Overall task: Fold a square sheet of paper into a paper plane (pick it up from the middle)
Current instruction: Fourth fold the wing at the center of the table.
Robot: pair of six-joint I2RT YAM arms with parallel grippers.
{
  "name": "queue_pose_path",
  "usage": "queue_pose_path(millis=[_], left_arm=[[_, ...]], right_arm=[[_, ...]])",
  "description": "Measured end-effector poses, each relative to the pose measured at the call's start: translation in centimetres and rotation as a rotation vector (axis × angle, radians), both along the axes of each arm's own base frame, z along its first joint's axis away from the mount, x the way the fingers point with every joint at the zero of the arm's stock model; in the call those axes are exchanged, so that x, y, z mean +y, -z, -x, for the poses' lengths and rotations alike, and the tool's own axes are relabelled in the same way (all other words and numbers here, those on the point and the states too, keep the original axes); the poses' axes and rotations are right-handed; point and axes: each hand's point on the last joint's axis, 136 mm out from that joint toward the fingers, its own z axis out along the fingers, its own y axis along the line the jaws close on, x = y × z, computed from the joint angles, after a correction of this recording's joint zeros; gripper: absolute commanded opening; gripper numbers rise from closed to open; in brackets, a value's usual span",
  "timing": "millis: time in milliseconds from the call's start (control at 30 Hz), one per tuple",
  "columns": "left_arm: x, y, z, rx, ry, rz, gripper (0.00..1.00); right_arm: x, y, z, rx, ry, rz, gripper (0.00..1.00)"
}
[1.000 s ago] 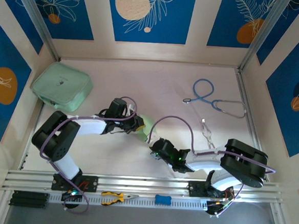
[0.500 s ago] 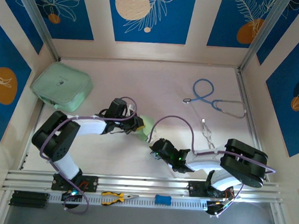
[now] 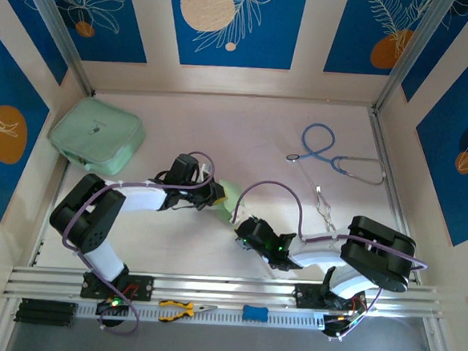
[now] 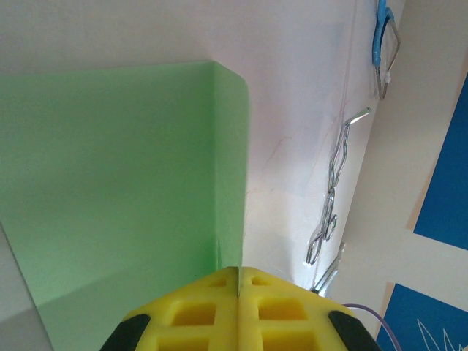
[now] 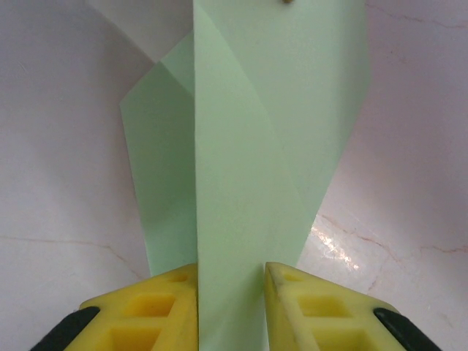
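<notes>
Green paper stays pinched by the left gripper, with the right part open around it; apparently nothing moved.

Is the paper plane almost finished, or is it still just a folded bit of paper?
Not finished yet. Done: the green paper is off the table and already has creases and overlapping flaps. In hand: the left gripper is shut on one edge, and the right gripper has its yellow fingers on either side of a folded strip. Left: no sharp nose or wings show, so more folds are needed.
</notes>
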Motion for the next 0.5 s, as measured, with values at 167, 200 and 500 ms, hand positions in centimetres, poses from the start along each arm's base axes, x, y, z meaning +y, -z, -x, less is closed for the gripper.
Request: queue_pose_path(millis=[167, 200, 500], left_arm=[[0.00, 0.00, 0.00, -0.004, 0.002, -0.001, 0.04], [0.00, 0.00, -0.01, -0.004, 0.002, -0.001, 0.04], [0.00, 0.00, 0.00, -0.005, 0.003, -0.001, 0.04]], right_arm=[[0.31, -0.40, -0.23, -0.010, 0.003, -0.015, 0.28], [0.40, -0.53, -0.31, -0.012, 0.004, -0.021, 0.28], [0.81, -0.44, -0.49, -0.011, 0.007, -0.026, 0.21]])
